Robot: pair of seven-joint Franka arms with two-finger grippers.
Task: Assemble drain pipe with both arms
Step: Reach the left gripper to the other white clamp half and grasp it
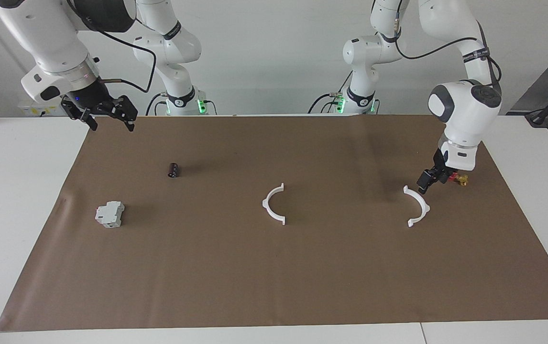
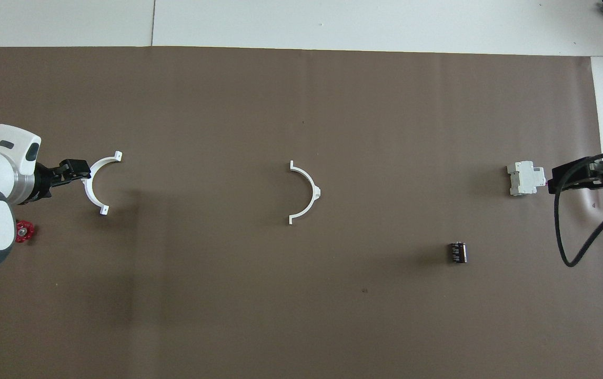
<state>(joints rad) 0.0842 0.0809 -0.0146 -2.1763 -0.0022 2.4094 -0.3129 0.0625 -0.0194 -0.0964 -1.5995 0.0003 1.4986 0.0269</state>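
The middle half-ring (image 1: 274, 204) (image 2: 304, 192) lies flat on the brown mat (image 1: 274, 286) (image 2: 301, 316) at the table's centre. Its end tabs line up along the near-to-far direction from the robots, and its open side faces the left arm's end of the table. The second half-ring (image 1: 417, 206) (image 2: 97, 182) lies toward the left arm's end, oriented the same way lengthwise but mirrored, its open side facing the middle piece; the two are well apart.

The left gripper (image 1: 424, 181) (image 2: 72, 171) is low at the outer curve of the second half-ring; whether its fingers are parted or pressed together cannot be told, nor whether it touches. The right gripper (image 1: 109, 112) (image 2: 585, 176) hangs high with fingers spread.

The facing view places that gripper over the mat's corner nearest the right arm's base, whereas the overhead view shows it just beside the grey-white block (image 1: 110, 214) (image 2: 525, 178). The red valve (image 1: 460, 179) (image 2: 23, 231) is half hidden by the left arm in both views. A small dark cylinder (image 1: 173, 169) (image 2: 458, 251) lies nearer the robots than the block.
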